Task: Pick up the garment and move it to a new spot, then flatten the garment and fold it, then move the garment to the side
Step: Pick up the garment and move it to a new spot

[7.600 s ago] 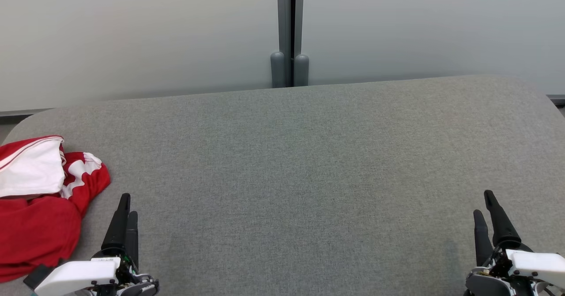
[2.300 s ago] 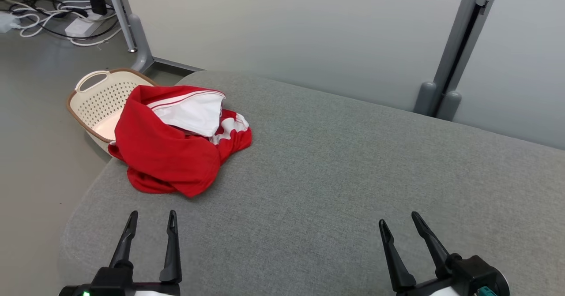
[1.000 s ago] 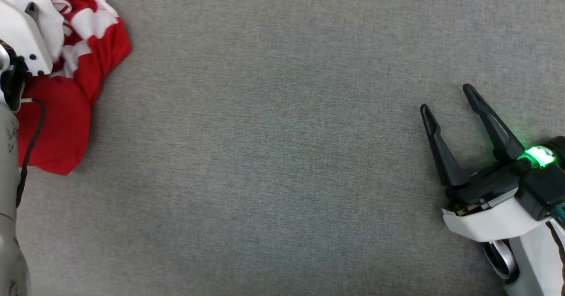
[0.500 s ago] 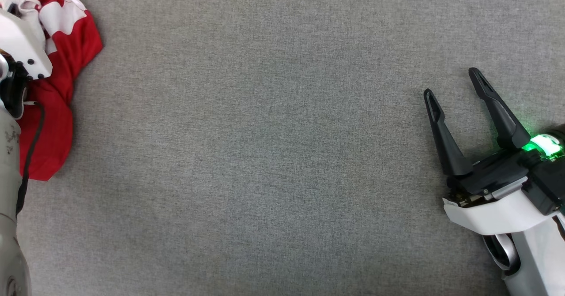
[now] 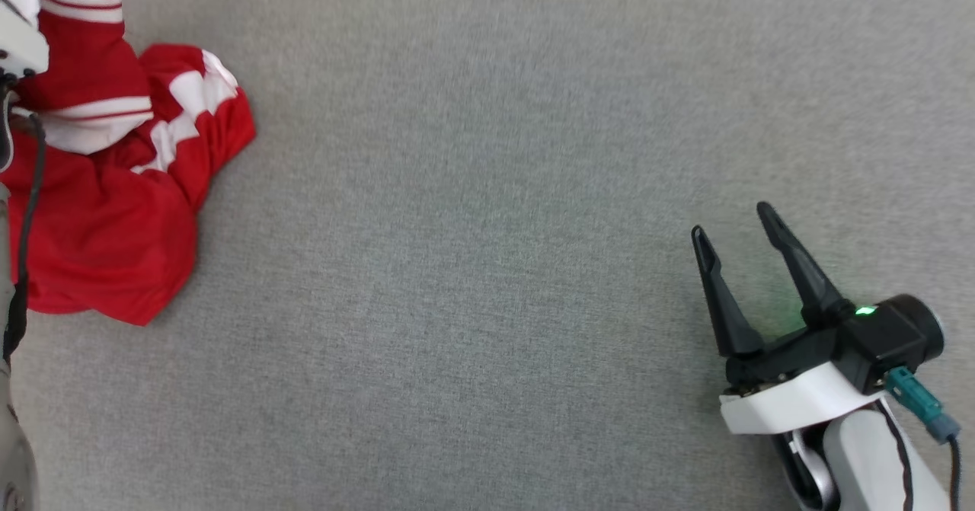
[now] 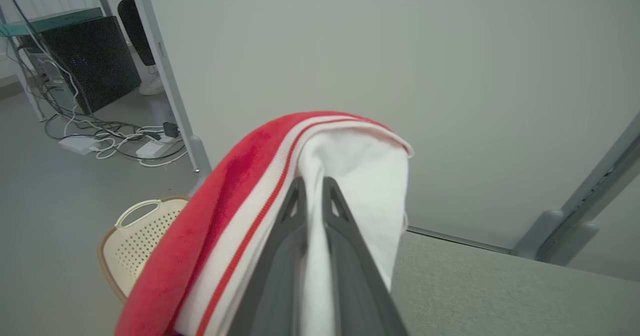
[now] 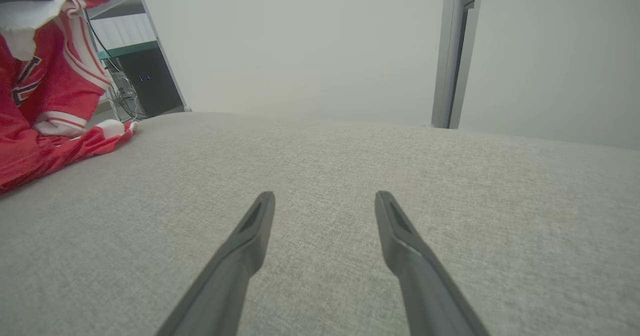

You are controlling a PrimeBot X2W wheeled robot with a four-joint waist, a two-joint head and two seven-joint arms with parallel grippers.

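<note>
Our left fingers (image 6: 282, 256) pinch only the jersey's (image 5: 107, 229) thin edge, so it may slip free; right fingers (image 5: 800, 267) stand wide.

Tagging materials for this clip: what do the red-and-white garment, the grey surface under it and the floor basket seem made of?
Garment: soft matte knit, probably a sports jersey; it drapes and creases limply, with striped trim.
Grey surface: matte woven upholstery-like fabric; fine flecked weave shows.
Basket: probably moulded plastic, cream with a brown rim; regular holes and a moulded handle.
</note>
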